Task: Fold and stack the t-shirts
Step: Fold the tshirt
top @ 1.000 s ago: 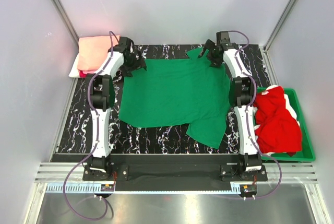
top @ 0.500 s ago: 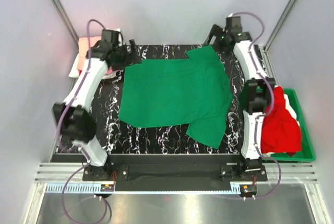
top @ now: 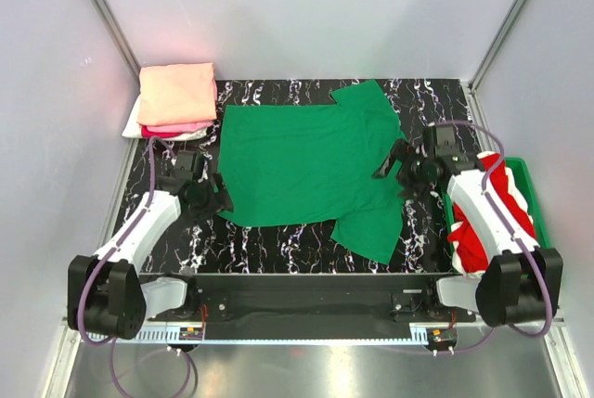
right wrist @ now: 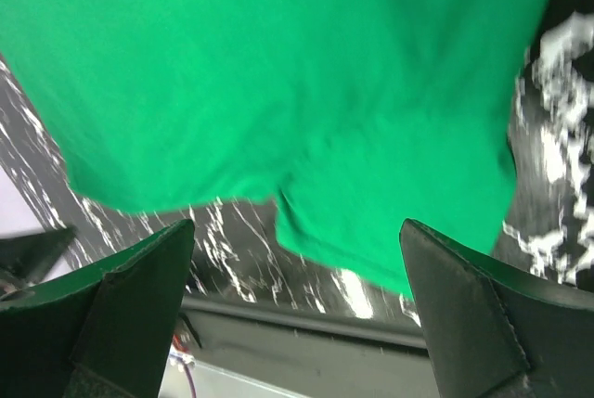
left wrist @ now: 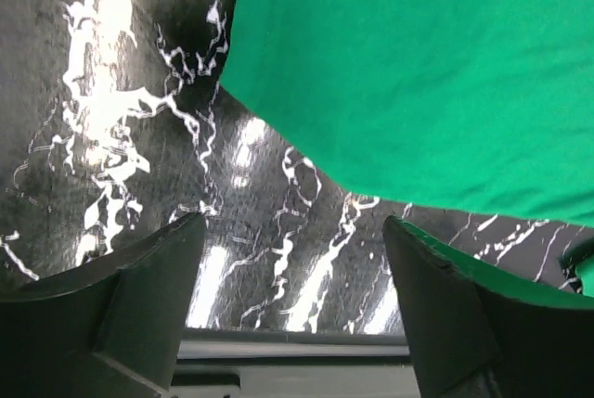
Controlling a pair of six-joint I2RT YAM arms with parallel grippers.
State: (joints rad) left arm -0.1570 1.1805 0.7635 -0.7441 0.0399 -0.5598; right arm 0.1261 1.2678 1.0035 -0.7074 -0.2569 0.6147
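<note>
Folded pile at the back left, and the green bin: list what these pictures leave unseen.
Top view: the salmon-peach folded t-shirt covers the pile; only a pink edge, a red edge and a white edge show beneath, count unclear.
Top view: the right arm crosses the red cloth heap in the green plastic bin; number of shirts unclear.
Right wrist view: bright green t-shirt blurred, cut by the frame.

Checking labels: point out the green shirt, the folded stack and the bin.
green shirt (top: 311, 161), top external view, middle of its body.
folded stack (top: 176, 92), top external view, middle of its top layer.
bin (top: 516, 164), top external view, far right corner of its rim.
</note>
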